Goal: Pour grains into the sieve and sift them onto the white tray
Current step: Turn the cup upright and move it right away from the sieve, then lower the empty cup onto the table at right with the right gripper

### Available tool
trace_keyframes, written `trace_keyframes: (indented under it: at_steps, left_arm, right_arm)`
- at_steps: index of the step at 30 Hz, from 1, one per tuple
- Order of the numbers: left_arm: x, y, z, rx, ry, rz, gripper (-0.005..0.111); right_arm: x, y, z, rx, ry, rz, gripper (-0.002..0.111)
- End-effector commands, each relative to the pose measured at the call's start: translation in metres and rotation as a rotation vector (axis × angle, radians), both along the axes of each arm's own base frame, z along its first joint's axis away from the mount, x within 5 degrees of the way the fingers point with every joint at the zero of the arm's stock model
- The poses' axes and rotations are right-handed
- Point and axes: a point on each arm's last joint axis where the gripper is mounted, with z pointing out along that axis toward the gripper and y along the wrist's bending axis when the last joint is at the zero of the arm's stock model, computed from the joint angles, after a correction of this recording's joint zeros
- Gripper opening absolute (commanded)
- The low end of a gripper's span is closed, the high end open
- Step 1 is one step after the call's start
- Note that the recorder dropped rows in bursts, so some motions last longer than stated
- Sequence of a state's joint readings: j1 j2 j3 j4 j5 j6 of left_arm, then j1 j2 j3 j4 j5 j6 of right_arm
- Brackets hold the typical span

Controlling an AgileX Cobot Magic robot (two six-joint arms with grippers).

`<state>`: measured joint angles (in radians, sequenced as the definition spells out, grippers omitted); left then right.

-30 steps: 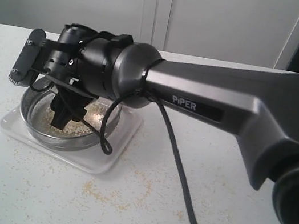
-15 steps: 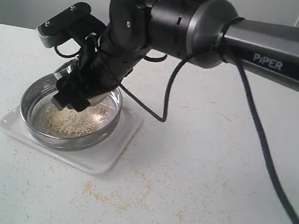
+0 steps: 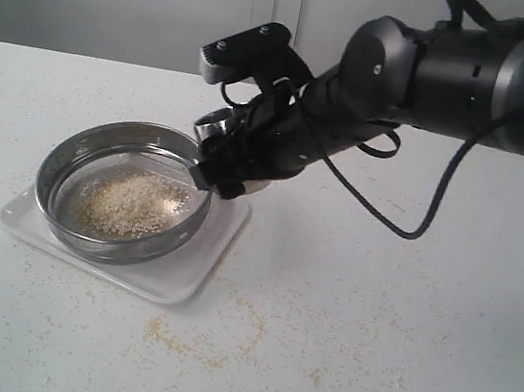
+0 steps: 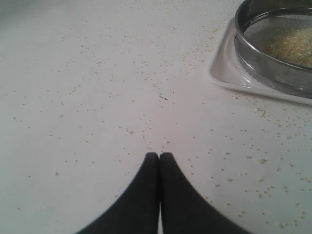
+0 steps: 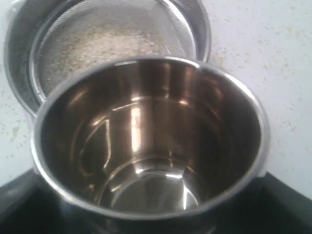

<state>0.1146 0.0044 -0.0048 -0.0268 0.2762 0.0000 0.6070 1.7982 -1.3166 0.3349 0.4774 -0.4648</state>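
The sieve [image 3: 57, 160] sits on the white tray [image 3: 204, 265], and a heap of grains [image 3: 128, 205] lies on its mesh. My right gripper [image 3: 230, 165] is shut on a small steel cup [image 3: 213, 128], which it holds tilted just beyond the sieve's right rim. In the right wrist view the cup [image 5: 146, 146] is empty, with the sieve [image 5: 197, 29] and the grains [image 5: 102, 41] behind it. My left gripper [image 4: 159, 156] is shut on nothing, low over the bare table. It points past the tray [image 4: 222, 68] and the sieve [image 4: 265, 73].
Spilled grains [image 3: 201, 338] are scattered over the white speckled table in front of the tray, and more loose grains [image 4: 234, 161] lie around the left gripper. A white cabinet wall [image 3: 273, 15] stands behind the table.
My right arm has risen and drawn back to the right, away from over the sieve, with the cup. The grain heap in the sieve now shows in full.
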Motion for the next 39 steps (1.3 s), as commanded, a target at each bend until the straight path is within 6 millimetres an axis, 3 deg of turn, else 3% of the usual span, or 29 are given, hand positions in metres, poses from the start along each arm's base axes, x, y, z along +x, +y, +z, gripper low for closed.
trace_keyframes:
  at_steps: [1, 12, 26, 31, 39]
  left_arm:
    - [0.000, 0.000, -0.001, 0.002, -0.001, 0.002, 0.000]
    - [0.000, 0.000, -0.001, 0.002, -0.001, 0.002, 0.000]
    - [0.000, 0.000, -0.001, 0.002, -0.001, 0.002, 0.000]
    - [0.000, 0.000, -0.001, 0.002, -0.001, 0.002, 0.000]
    - [0.000, 0.000, -0.001, 0.002, -0.001, 0.002, 0.000]
  right_arm:
    - [0.007, -0.031, 0.000, 0.025, -0.058, -0.097, 0.000]
    - [0.022, -0.102, -0.028, 0.033, -0.134, -0.346, 0.000]
    - [0.030, -0.169, -0.048, 0.046, -0.282, -0.610, 0.000]
    - [0.032, -0.175, -0.061, 0.038, -0.270, -0.636, 0.000]
    - [0.038, -0.166, -0.086, 0.020, -0.256, -0.520, 0.000]
